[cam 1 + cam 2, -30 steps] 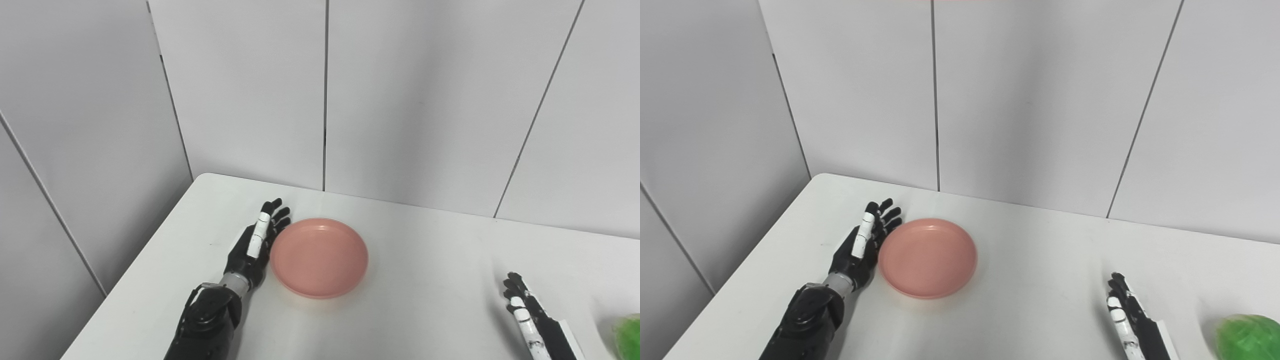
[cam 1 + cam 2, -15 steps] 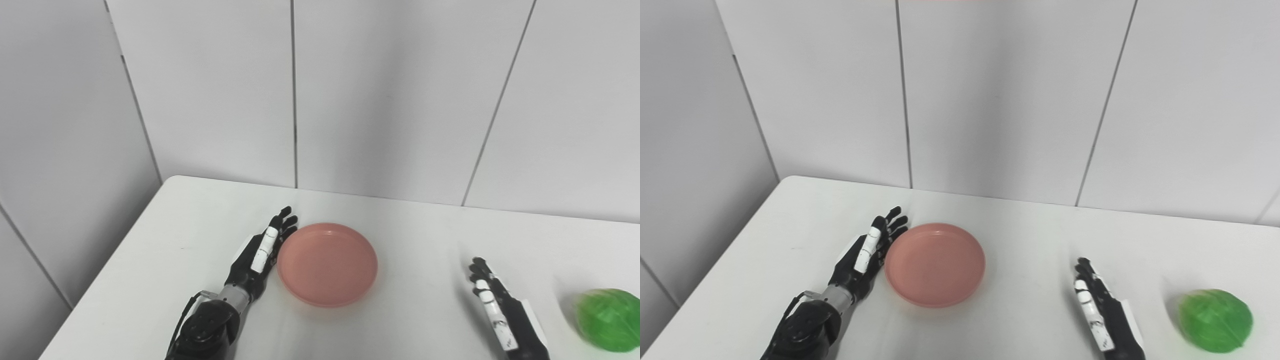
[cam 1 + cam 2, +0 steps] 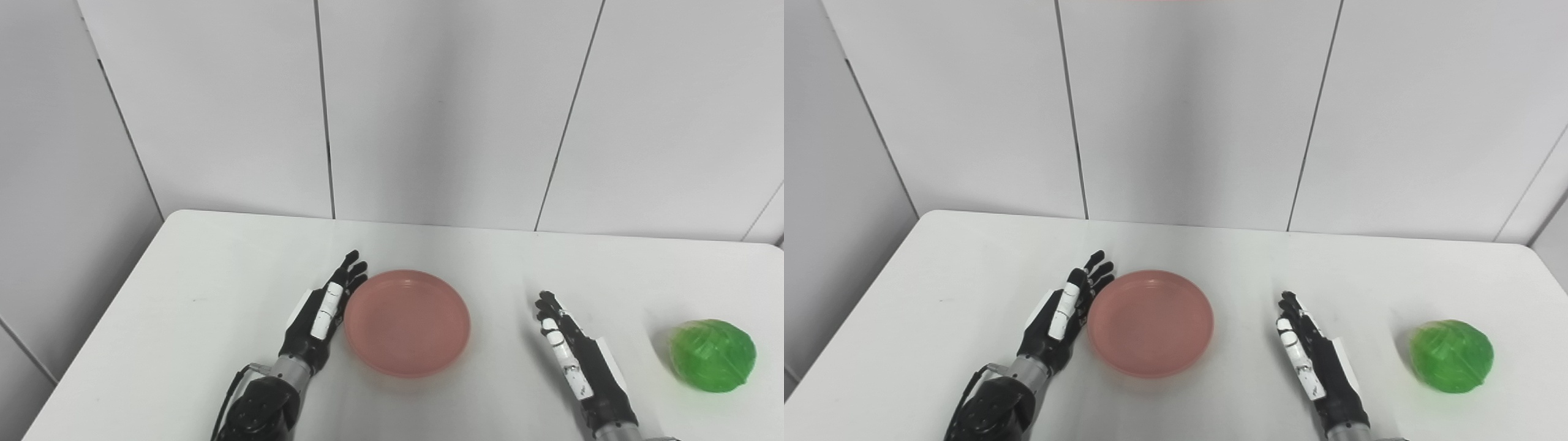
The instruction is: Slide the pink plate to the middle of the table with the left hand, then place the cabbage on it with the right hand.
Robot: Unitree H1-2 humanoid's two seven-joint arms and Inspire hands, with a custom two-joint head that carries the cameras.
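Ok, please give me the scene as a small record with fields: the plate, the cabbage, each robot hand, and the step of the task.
plate: pink plate, empty, near the table middle
cabbage: cabbage, on the table at far right, untouched
left robot hand: left robot hand, open, flat against the plate's left rim
right robot hand: right robot hand, open, between plate and cabbage, touching neither
step: cabbage not yet on the plate

The plate [image 3: 407,321] is plain salmon pink, the cabbage [image 3: 712,354] bright translucent green with paler leaf veins, both hands, left [image 3: 320,319] and right [image 3: 577,362], black with white patches along the fingers [image 3: 326,302], and the desk [image 3: 202,294] plain white before pale grey wall panels [image 3: 441,110].
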